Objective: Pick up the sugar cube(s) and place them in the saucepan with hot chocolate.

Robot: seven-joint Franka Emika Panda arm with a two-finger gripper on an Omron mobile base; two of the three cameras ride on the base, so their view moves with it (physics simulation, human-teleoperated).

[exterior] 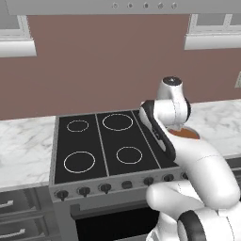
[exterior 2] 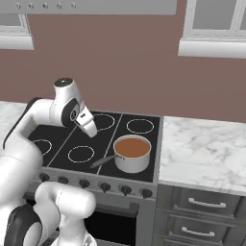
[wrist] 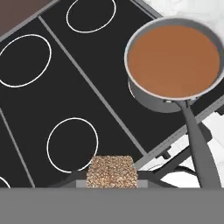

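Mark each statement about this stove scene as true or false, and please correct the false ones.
1. The pan holds brown liquid. True.
2. The pan stands at the front right of the stove. True.
3. The sugar cube already lies in the pan. False: in the hand view it sits between the tips of the hand, above the cooktop.
4. The pan handle points toward the back wall. False: it points toward the front left, near the knobs.
5. A lid covers the pan. False: the pan is open and the liquid shows.
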